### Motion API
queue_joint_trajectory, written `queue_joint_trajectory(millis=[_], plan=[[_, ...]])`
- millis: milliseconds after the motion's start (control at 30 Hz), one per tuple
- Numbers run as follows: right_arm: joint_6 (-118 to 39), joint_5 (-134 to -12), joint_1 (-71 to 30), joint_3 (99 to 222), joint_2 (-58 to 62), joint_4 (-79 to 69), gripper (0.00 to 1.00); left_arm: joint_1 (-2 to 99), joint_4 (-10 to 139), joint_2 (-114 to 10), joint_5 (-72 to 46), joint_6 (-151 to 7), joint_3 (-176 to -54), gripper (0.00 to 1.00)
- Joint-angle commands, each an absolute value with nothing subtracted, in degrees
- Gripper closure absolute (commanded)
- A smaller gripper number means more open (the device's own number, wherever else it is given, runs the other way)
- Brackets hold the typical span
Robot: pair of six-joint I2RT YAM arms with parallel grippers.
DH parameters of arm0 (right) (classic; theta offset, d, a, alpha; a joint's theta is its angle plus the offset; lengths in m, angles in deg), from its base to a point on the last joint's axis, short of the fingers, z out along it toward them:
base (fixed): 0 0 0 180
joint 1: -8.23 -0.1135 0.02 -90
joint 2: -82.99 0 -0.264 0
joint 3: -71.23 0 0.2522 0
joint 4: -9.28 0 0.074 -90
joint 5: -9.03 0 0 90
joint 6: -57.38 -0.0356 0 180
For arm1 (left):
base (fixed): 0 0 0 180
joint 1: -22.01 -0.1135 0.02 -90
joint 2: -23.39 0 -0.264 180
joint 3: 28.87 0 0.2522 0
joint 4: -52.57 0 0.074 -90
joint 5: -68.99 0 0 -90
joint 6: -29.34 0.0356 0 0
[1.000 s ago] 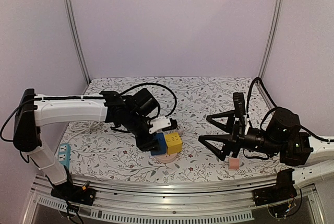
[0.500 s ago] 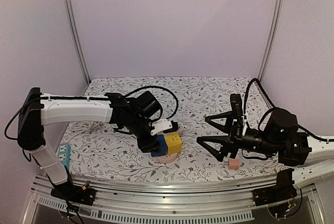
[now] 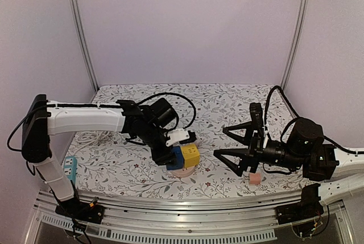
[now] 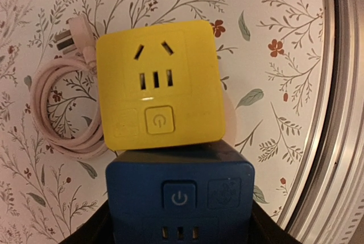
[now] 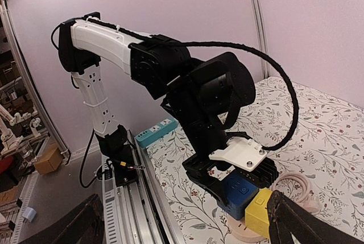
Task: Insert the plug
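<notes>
Left arm's crept a bit toward the right one. Left gripper (image 3: 170,154) pinches the blue cube (image 4: 179,193), yellow cube (image 4: 159,85) touching just ahead. Plug (image 4: 73,32) lies loose beyond that, not inserted yet. Right gripper (image 3: 220,141) spread wide, empty.

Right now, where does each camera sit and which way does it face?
Top external: high behind the bases, looking down on the floral table; shows both arms, left end effector, right end effector.
Left wrist: faces down at the yellow plastic cube socket and blue plastic cube socket; own fingers flank it.
Right wrist: faces across at the left arm; own fingers at bottom corners.
All share both cubes.
</notes>
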State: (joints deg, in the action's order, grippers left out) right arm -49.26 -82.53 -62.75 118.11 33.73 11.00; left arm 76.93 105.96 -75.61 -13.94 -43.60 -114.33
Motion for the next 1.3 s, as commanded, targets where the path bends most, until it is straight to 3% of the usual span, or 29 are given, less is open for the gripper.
queue_joint_trajectory(millis=[0,533,1267], plan=[[-49.0,-81.9,-63.1,118.2,33.5,10.9,0.01,75.3,104.8,-77.5,-14.9,-41.9,-113.4,1.0],[-49.3,-79.4,-63.1,118.4,33.5,10.9,0.01,72.7,100.8,-78.6,-10.6,-39.1,-110.6,1.0],[-49.3,-79.0,-63.1,118.6,32.7,10.9,0.01,75.8,106.9,-87.9,-19.1,-39.9,-114.6,1.0]])
